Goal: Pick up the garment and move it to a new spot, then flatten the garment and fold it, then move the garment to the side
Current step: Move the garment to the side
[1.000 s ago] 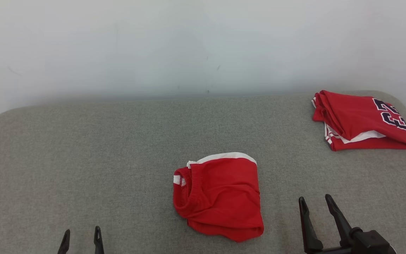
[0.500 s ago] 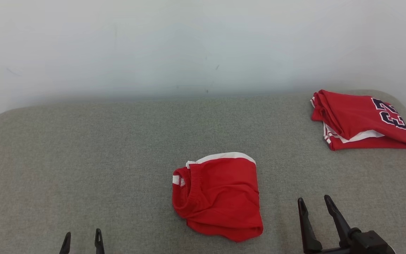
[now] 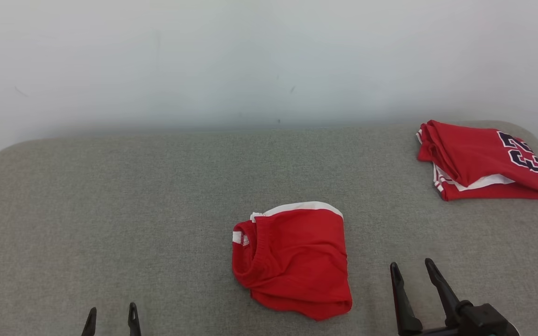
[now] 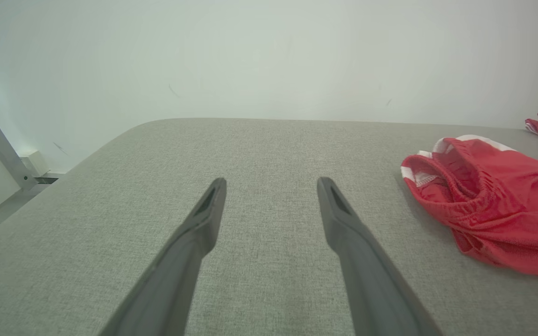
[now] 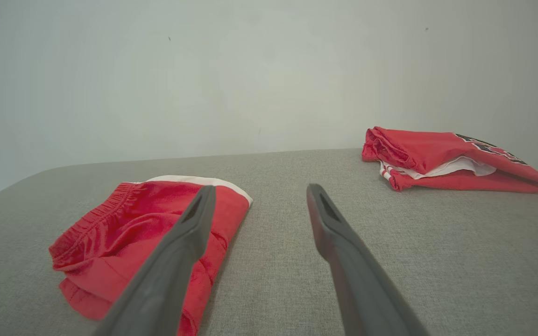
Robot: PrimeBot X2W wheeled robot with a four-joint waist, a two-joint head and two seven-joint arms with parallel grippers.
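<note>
Head view: garment (image 3: 292, 261) lies folded in a compact bundle at the middle of the grey padded surface (image 3: 110, 210), toward the near edge. Red fabric, a white band along the far edge, a small white label at the gathered left end.

Right gripper (image 3: 412, 266) sits near right of the bundle, not touching it, fingers spread apart with nothing between them. Left gripper (image 3: 111, 310) is low at the near edge, well apart from the garment on its left side, fingers likewise spread and empty.

Left wrist view: left gripper (image 4: 271, 186) points across bare grey surface; garment (image 4: 498, 205) lies off to the right of the fingers, clear of them.

Right wrist view: right gripper (image 5: 259, 191) hangs over the surface; garment (image 5: 110, 238) lies to the left, partly behind the left finger. Contact cannot be told here.

Second folded red shirt (image 3: 479, 158) with dark numerals rests at the far right corner, well apart from both grippers.
</note>
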